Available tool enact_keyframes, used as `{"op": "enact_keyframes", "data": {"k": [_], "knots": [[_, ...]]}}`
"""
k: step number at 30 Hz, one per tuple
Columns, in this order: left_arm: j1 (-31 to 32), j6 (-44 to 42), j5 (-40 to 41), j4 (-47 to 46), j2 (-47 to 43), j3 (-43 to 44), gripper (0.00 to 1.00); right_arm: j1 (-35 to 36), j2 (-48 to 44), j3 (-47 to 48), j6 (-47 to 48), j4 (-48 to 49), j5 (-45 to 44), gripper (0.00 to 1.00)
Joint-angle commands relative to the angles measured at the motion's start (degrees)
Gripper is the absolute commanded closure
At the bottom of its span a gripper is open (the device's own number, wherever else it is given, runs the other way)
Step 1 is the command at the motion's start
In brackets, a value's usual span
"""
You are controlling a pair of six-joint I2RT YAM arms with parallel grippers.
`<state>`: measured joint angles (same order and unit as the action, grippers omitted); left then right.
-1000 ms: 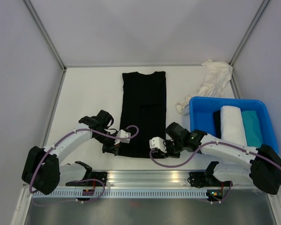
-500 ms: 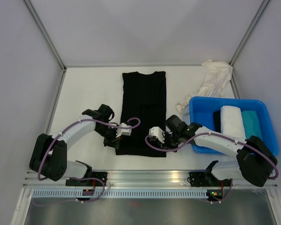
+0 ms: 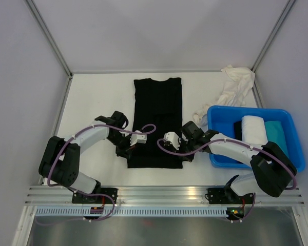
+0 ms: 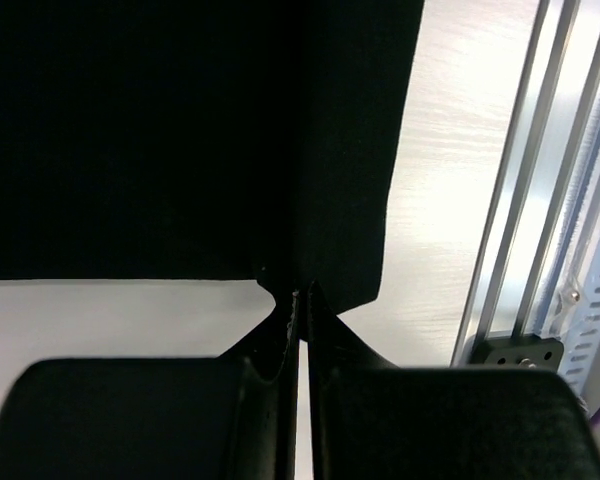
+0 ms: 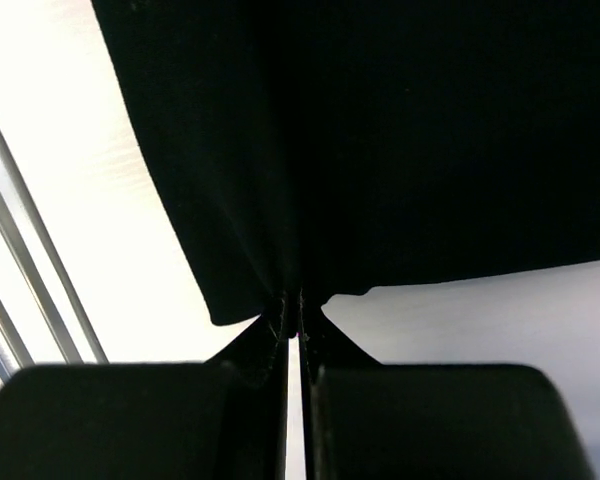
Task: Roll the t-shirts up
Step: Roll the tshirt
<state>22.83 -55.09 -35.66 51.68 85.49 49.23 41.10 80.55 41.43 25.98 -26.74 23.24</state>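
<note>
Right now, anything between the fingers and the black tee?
Nothing visible. The left gripper and the right gripper are each shut on the near hem of the black t-shirt, one at each corner, pinching the cloth directly. Nothing lies on the shirt farther up, either.

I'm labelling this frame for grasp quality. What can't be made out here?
1. Wrist views: how many cloth layers the left gripper and right gripper pinch; the black t-shirt reads as featureless black.
2. Top view: both fingertip pairs, black on black cloth under the wrists.
3. Top view: the dark item in the blue tub beside the white roll; too small, partly behind the right arm.
</note>
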Motion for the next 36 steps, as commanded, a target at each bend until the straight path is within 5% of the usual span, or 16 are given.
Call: {"op": "enact_keyframes", "data": {"k": [1, 13, 21, 27, 30, 36], "knots": [[-0.4, 2.4, 4.5, -2.7, 2.3, 1.7, 0.98, -1.5, -0.8, 1.0, -2.1, 1.6, -2.8, 0.95], [-0.5, 7.5, 3.5, -2.3, 10.0, 7.7, 0.98, -2.7, -2.9, 1.8, -5.8, 2.7, -6.5, 0.73], [-0.5, 7.4, 4.3, -2.3, 9.1, 6.6, 0.97, -2.2, -17.5, -1.3, -5.8, 8.6, -6.1, 0.63], [-0.5, 7.5, 3.9, -2.5, 7.8, 5.7, 0.94, 13.6, -21.9, -7.1, 2.5, 11.1, -15.4, 0.51], [-0.5, 7.5, 3.9, -2.6, 8.0, 6.0, 0.94, 15.9, -19.8, -8.0, 3.3, 11.0, -17.9, 0.41], [-0.5, 7.2, 4.2, -2.6, 8.0, 5.7, 0.93, 19.6, -13.5, -9.3, 3.6, 15.6, -22.9, 0.36]]}}
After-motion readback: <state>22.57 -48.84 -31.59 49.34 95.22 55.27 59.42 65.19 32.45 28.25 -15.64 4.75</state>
